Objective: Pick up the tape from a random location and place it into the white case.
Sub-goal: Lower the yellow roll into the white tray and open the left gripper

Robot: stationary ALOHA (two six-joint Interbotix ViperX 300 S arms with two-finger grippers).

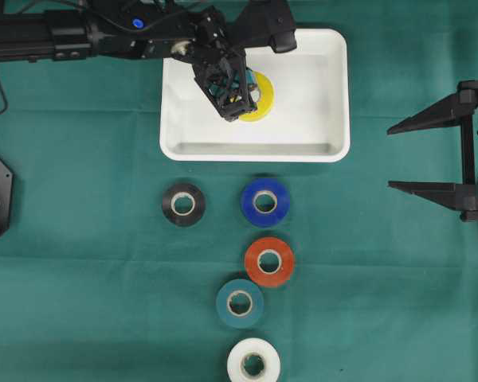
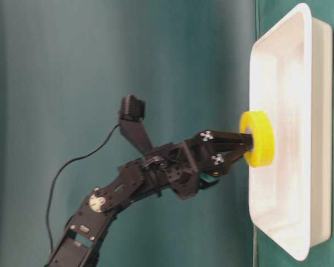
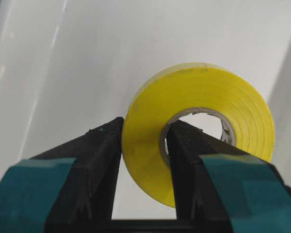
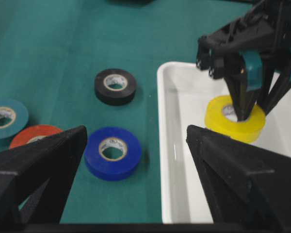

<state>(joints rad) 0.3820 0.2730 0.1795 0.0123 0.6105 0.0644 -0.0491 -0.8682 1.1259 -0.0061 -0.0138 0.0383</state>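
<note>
Looking down from overhead, the left gripper reaches over the white case with its jaws clamped on the yellow tape, which sits inside the case's rim, toward the middle of the floor. The right gripper waits well off to the right with its jaws spread wide and nothing between them. On the green cloth below the case lie five other rolls: the black tape, blue tape, orange tape, teal tape and white tape.

The table-level view shows the roll pinched through one side of its ring, one finger inside the core, one outside. The roll looks close to the case floor, though contact is hard to confirm.

From the left wrist, the tape is a bright, glossy yellow ring with a pale cardboard core, its wall squeezed between the two black fingers against white plastic.

The right wrist view shows the roll low within the case, tilted slightly.

The step in hand looks like the release. Doing it well means lowering until the roll settles flat, then opening gently and lifting straight up so the inner finger clears the core without dragging the roll over the rim.
</note>
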